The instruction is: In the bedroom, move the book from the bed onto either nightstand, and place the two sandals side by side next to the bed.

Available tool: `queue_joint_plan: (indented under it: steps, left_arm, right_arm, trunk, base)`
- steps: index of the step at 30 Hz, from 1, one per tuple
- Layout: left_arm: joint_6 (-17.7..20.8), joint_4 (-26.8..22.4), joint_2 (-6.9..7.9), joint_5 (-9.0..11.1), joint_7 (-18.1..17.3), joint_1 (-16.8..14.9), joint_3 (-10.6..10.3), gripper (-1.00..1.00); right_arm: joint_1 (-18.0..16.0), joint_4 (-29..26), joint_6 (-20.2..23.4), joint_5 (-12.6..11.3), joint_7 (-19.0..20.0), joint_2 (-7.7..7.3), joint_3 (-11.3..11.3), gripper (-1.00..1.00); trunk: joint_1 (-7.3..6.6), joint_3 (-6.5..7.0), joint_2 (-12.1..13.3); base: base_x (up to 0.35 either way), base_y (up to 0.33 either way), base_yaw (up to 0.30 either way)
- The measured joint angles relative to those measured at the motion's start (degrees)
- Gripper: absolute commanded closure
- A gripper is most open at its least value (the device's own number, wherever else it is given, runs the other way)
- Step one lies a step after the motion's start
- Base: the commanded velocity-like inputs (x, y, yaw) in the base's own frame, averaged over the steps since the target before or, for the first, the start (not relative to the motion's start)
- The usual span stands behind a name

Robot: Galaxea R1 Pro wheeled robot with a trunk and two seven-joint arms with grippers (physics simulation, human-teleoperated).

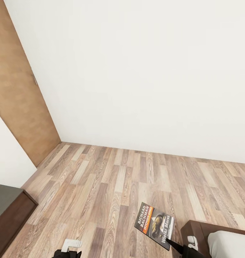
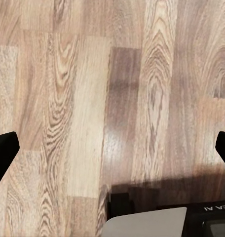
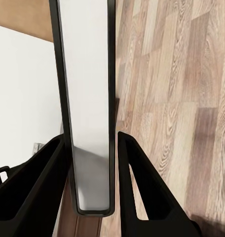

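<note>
White wall (image 1: pixel 143 71) takes up most of the head view, grey-brown plank floor (image 1: pixel 111 186) below, tan wooden door (image 1: pixel 18 93) at far left. Dark brown nightstand (image 1: pixel 8 215) sits near left, glossy top partly visible. Corner of the bed (image 1: pixel 226 240), dark frame and pale mattress, shows near right.

Right gripper (image 3: pixel 90 173) is clamped on the book (image 1: pixel 155 224); in the head view the book hangs over the floor just left of the bed corner, cover up, pinched at its near lower edge. Right wrist view shows the book's page edge upright between both fingers (image 3: pixel 134 182), touching on each side.

Left gripper (image 2: pixel 112 153) is spread wide with nothing in it, fingertips at opposite edges of its wrist view, bare floor beneath.

Book looks thin, light, stiff enough to hold its shape from an edge pinch, though it may sag or pivot; the cover is likely slick. A grip nearer the spine would probably be steadier. Sandals not reached yet.
</note>
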Motion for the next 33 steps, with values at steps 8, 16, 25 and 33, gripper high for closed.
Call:
queue_joint_plan:
  steps: [8,16,25,33]
  left_arm:
    - [0.0,0.0,-0.04,0.0,0.0,0.0,0.0,-1.0]
    - [0.0,0.0,-0.06,0.0,0.0,0.1,-0.1,-1.0]
    - [0.0,0.0,-0.06,-0.1,0.0,0.0,-0.1,-1.0]
    - [0.0,0.0,-0.06,-0.1,0.0,0.0,-0.1,-1.0]
  right_arm:
    - [0.0,0.0,0.0,0.0,-0.1,0.0,-0.1,1.0]
    - [0.0,0.0,0.0,0.0,-0.1,0.0,0.0,1.0]
    - [0.0,0.1,0.0,0.0,-0.1,0.0,0.0,1.0]
    - [0.0,0.0,-0.1,0.0,-0.1,0.04,0.0,1.0]
  trunk:
    - [0.0,0.05,0.0]
    - [0.0,0.68,0.0]
    - [0.0,1.52,0.0]
    - [0.0,2.26,0.0]
  base:
    - [0.0,0.0,0.0]
    - [0.0,0.0,0.0]
    - [0.0,0.0,0.0]
    - [0.0,0.0,0.0]
